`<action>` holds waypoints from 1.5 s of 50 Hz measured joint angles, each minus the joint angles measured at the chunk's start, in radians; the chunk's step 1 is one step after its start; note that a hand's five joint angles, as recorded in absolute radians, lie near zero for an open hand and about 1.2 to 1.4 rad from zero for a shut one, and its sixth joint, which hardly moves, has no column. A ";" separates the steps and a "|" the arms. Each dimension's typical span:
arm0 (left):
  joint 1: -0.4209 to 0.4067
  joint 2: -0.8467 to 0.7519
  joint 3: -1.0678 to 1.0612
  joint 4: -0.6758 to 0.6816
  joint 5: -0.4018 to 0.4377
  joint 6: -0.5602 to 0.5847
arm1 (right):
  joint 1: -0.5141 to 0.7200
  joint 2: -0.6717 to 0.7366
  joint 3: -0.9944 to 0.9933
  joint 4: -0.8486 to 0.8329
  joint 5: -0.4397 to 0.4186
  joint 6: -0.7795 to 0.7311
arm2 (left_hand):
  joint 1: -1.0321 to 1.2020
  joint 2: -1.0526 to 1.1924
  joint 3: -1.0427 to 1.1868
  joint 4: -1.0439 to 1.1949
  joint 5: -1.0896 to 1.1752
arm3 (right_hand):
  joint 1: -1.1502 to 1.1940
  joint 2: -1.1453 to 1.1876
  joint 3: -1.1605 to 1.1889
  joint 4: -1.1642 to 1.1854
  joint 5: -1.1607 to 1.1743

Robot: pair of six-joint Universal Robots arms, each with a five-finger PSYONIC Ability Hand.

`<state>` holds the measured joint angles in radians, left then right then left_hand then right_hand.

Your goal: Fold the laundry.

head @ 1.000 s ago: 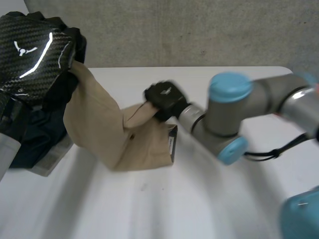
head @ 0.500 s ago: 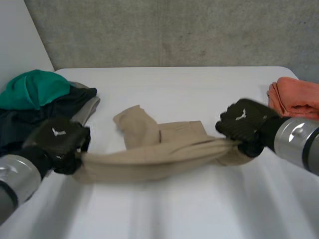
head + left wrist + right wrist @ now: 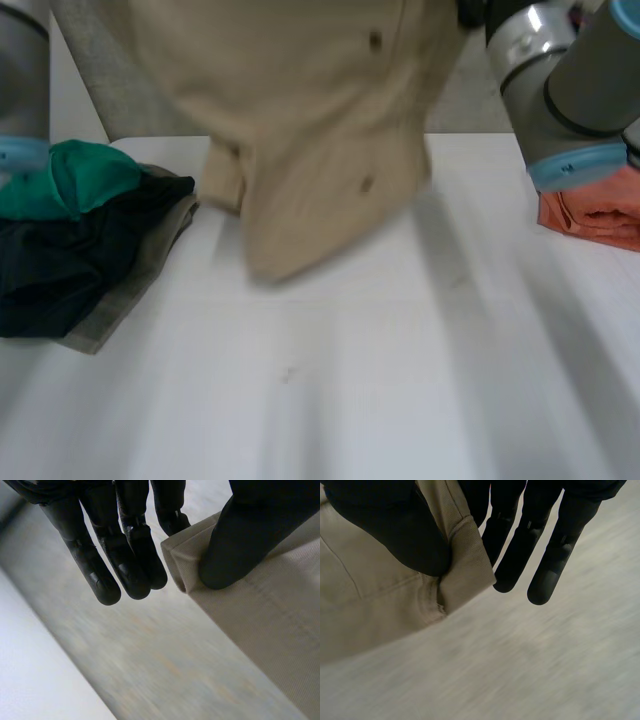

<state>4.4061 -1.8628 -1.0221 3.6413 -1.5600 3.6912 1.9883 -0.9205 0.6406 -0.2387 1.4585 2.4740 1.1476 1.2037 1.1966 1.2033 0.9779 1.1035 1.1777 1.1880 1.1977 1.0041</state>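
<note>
The beige garment [image 3: 320, 120] hung spread in the air over the far middle of the white surface [image 3: 400, 390], held up at its two top corners. Its lower edge dropped low over the surface; whether it touched could not be told. The left hand [image 3: 125, 545] pinched the garment's left corner, thumb pressed on the cloth against one of the fingers, while the other fingers [image 3: 100, 580] stood straight just beside the folded edge. The right hand [image 3: 395, 535] pinched the right corner at a stitched hem in the same way, thumb over the cloth and the remaining fingers [image 3: 545, 575] straight and apart from it. The left arm [image 3: 22, 80] stood at the far left, the right arm [image 3: 570, 90] at the far right. At the left lay a pile with a green cloth [image 3: 80, 175] on a dark cloth [image 3: 60, 280] and a grey cloth [image 3: 150, 260]. An orange cloth [image 3: 600, 215] lay at the right edge.
</note>
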 measured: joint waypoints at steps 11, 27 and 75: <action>0.013 0.010 -0.159 -0.003 0.007 -0.088 | 0.003 -0.080 0.273 -0.302 -0.058 0.042 | 0.000 0.000 0.000 0.000 0.016 | 0.000 0.004 0.000 0.000 0.015; -0.070 -0.081 -0.712 0.040 0.101 -0.086 | 0.000 0.063 0.546 0.087 0.005 -0.116 | 0.000 0.000 0.000 0.000 0.016 | 0.000 0.007 0.000 0.000 0.015; -0.209 -0.389 -0.151 -0.253 -0.034 0.199 | -0.110 -0.021 0.628 0.210 0.071 -0.068 | 0.000 0.000 0.000 0.000 0.029 | 0.000 0.007 0.000 0.000 0.029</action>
<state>4.1975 -2.2517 -1.1733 3.3881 -1.5942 3.8903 1.8782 -0.9415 1.2683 -0.0285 1.5295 2.4063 1.1477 1.2037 1.1967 1.2033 1.0068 1.1035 1.1846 1.1885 1.1979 1.0328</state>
